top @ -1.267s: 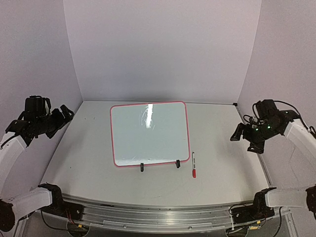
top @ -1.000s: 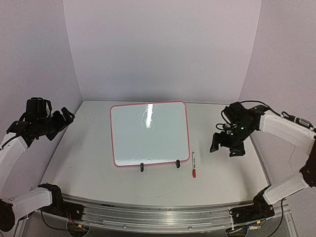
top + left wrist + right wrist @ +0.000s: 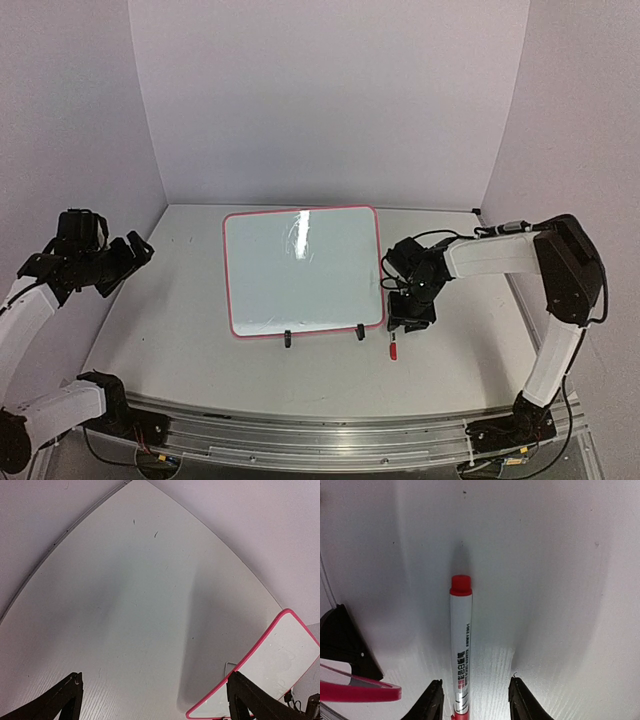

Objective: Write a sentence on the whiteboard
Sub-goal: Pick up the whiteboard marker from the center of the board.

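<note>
At the far left of the top view, your left gripper (image 3: 122,252) hangs above the table's (image 3: 180,330) left edge, well apart from everything else. Its wrist view shows the two fingertips (image 3: 65,700) in the bottom corners of the frame, spread wide with mostly bare tabletop between them.

In the middle of the top view you'll find the whiteboard (image 3: 303,270) standing on the table. Its pink-red frame is fully visible, its white face is unmarked apart from a glare streak near the top, and its two black clip feet (image 3: 288,340) sit on the lower edge. The left wrist view catches one corner of it at lower right (image 3: 280,665).

Just right of the board's lower right corner, your right gripper (image 3: 408,318) is down over the marker (image 3: 393,351), and only the marker's red end pokes out below it. In the right wrist view the marker (image 3: 461,640) runs straight up the centre of the frame. The gripper's fingers (image 3: 432,700) stand on either side of the marker, with a gap showing on each side, so the jaws are parted around it and not pinching it. The board's pink edge (image 3: 360,690) and a clip foot (image 3: 345,640) show at lower left.
</note>
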Motion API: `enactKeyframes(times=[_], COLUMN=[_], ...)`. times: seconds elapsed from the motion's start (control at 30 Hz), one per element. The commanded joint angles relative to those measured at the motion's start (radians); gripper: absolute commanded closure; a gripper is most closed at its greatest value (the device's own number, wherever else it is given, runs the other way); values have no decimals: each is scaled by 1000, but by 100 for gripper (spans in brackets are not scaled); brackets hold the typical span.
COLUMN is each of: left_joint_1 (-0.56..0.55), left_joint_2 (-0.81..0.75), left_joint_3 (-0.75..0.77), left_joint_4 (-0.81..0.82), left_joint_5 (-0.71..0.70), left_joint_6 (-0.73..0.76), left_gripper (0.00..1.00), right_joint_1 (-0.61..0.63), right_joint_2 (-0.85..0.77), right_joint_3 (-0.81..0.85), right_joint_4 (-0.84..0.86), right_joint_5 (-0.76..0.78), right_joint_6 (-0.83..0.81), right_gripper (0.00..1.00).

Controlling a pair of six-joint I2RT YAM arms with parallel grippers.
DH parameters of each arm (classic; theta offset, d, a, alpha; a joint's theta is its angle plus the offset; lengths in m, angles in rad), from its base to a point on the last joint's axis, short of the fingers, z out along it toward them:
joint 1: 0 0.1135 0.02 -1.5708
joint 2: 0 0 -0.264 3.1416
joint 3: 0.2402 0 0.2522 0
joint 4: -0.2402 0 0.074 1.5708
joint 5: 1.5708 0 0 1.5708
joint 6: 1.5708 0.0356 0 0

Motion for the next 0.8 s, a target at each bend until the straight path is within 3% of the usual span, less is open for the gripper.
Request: enactKeyframes(times=[0.0, 0.53, 0.77], left_joint_1=[1, 1, 1], left_joint_2=[-12, -41, -38], left_joint_3=[-8, -10, -2], left_joint_4=[2, -13, -19], left_joint_5=[9, 3, 2], left_joint_6=[-11, -20, -22], left_gripper=[0, 0, 0], right_joint_1=[16, 72, 88], right_joint_2=[44, 62, 36], right_joint_3=[38, 22, -5], right_joint_4=[14, 10, 11], right_joint_5=[15, 182, 217], right_joint_6=[11, 32, 44], right_gripper=[64, 82, 97])
